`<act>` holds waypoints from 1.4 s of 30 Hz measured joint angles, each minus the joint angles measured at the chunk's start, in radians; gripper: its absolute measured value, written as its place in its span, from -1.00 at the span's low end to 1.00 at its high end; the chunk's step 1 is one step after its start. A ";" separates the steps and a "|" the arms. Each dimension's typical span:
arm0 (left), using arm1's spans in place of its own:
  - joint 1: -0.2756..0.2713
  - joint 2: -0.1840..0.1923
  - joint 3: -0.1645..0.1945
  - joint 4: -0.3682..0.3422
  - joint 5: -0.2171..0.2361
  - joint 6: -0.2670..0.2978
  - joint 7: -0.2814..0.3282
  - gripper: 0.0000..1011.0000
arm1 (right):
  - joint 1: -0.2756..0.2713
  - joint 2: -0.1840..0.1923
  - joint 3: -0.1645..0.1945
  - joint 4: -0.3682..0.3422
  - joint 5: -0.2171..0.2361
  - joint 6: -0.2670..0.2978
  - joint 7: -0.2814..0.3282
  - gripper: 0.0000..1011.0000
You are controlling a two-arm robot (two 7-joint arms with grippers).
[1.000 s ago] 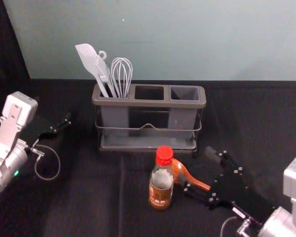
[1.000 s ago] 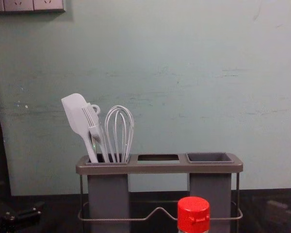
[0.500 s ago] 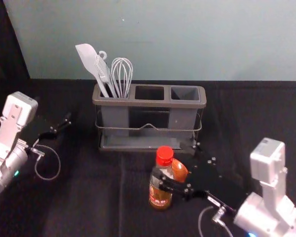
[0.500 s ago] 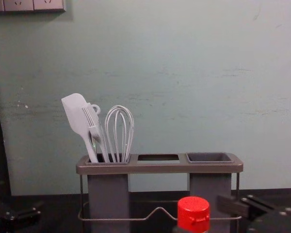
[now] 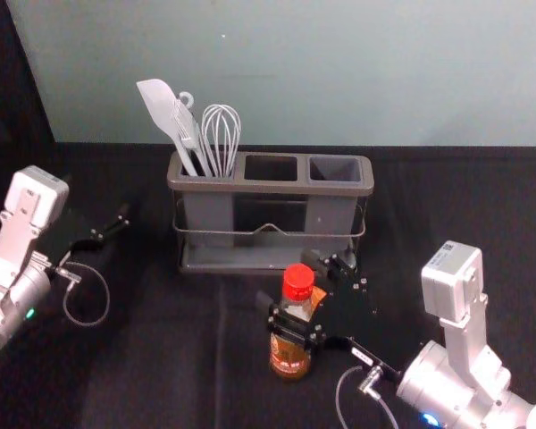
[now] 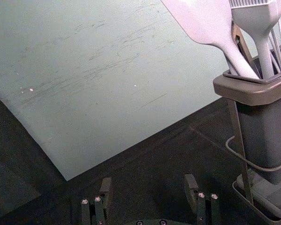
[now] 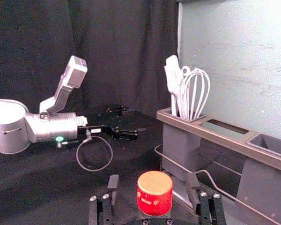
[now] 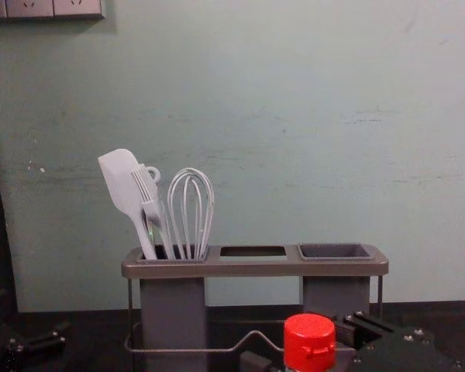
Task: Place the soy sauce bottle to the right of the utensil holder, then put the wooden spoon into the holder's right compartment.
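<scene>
The soy sauce bottle [image 5: 290,357], red-capped, stands upright in front of the utensil holder [image 5: 268,187]. My right gripper [image 5: 288,280] has come in from the right, open, its fingers on either side of the bottle. In the right wrist view the red cap [image 7: 154,193] sits between the spread fingers of this gripper [image 7: 152,181], with gaps at both sides. Behind the bottle, a bit of the wooden spoon [image 5: 318,297] shows; the right gripper covers the rest. My left gripper [image 5: 114,225] is parked at the left; its wrist view shows the gripper [image 6: 148,183] open.
White utensils [image 5: 216,138] stand in the holder's left compartment. The right compartment [image 5: 335,168] is a grey cup with nothing visible inside. A pale wall [image 8: 294,116] rises behind, and black cloth [image 5: 161,357] covers the table.
My right gripper has moved leftward across the spoon to the bottle, its fingers now around it. Bottle, holder and left arm have stayed put.
</scene>
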 joint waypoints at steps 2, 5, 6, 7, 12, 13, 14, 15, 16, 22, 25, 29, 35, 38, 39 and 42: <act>0.000 0.000 0.000 0.000 0.000 0.000 0.000 0.98 | -0.006 -0.003 0.005 -0.002 -0.002 -0.001 0.000 0.72; 0.000 0.000 0.000 0.000 0.000 0.000 0.000 0.98 | -0.015 -0.008 0.013 -0.007 -0.007 -0.002 0.000 0.58; 0.000 0.000 0.000 0.000 0.000 0.000 0.000 0.98 | -0.017 -0.008 0.016 -0.008 -0.008 -0.002 0.001 0.51; 0.000 0.000 0.000 0.000 0.000 0.000 0.000 0.98 | -0.019 -0.009 0.017 -0.009 -0.010 -0.002 0.001 0.47; 0.000 0.000 0.000 0.000 0.000 0.000 0.000 0.98 | -0.031 -0.018 0.029 -0.014 -0.018 -0.002 0.009 0.18; 0.000 0.000 0.000 0.000 0.000 0.000 0.000 0.98 | -0.032 -0.019 0.031 -0.015 -0.019 -0.002 0.010 0.06; 0.000 0.000 0.000 0.000 0.000 0.000 0.000 0.98 | -0.034 -0.022 0.034 -0.015 -0.020 -0.001 0.015 0.00; 0.000 0.000 0.000 0.000 0.000 0.000 0.000 0.98 | -0.035 -0.023 0.036 -0.015 -0.020 -0.001 0.016 -0.04; 0.000 0.000 0.000 0.000 0.000 0.000 0.000 0.98 | -0.035 -0.025 0.037 -0.015 -0.021 -0.001 0.018 -0.08; 0.000 0.000 0.000 0.000 0.000 0.000 0.000 0.98 | -0.044 -0.033 0.057 -0.028 -0.021 0.002 0.033 -0.24; 0.000 0.000 0.000 0.000 0.000 0.000 0.000 0.98 | -0.050 -0.031 0.082 -0.049 -0.012 0.001 0.040 -0.24; 0.000 0.000 0.000 0.000 0.000 0.000 0.000 0.98 | -0.060 -0.023 0.114 -0.078 0.002 -0.005 0.048 -0.24; 0.000 0.000 0.000 0.000 0.000 0.000 0.000 0.98 | -0.087 -0.009 0.173 -0.102 0.013 -0.020 0.048 -0.24; 0.000 0.000 0.000 0.000 0.000 0.000 0.000 0.98 | -0.099 -0.005 0.206 -0.100 0.021 -0.024 0.043 -0.24; 0.000 0.000 0.000 0.000 0.000 0.000 0.000 0.98 | -0.103 -0.003 0.223 -0.095 0.026 -0.025 0.040 -0.24; 0.000 0.000 0.000 0.000 0.000 0.000 0.000 0.98 | -0.104 -0.001 0.249 -0.082 0.030 -0.024 0.031 -0.24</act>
